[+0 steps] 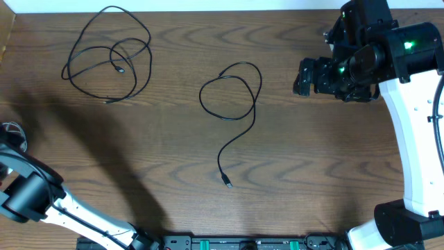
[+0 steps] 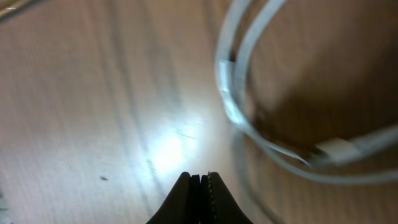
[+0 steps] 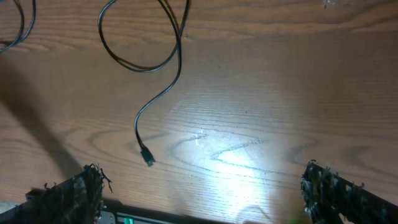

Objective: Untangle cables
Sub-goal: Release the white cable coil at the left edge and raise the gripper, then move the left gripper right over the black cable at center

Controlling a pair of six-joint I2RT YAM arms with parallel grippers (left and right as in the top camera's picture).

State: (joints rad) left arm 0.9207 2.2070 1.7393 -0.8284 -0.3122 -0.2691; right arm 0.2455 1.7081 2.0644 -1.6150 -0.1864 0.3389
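One black cable [image 1: 254, 107] lies mid-table in a single loose loop, with a tail running towards the near edge and ending in a small plug [image 1: 228, 184]. Taking that middle cable as the marker: a second black cable [image 1: 148, 66] sits well to its left and farther back, piled in several overlapping loops, and the two do not touch. A white cable [image 2: 231, 106] lies far to the left of the marker, by the table's left edge (only a pale loop of it shows from above). Seen close from the left wrist, it curves in blurred rings with a white connector [image 2: 336, 149] among them.

The left gripper [image 2: 200, 186] hangs over bare wood just beside those white rings, jaws pressed together with nothing between them. The right gripper [image 3: 202, 174] is off to the marker's right, above the table [image 1: 312, 160], its jaws spread wide and empty. The middle cable's loop [image 3: 177, 56] and plug [image 3: 147, 158] show in its wrist view, clear of both fingers.
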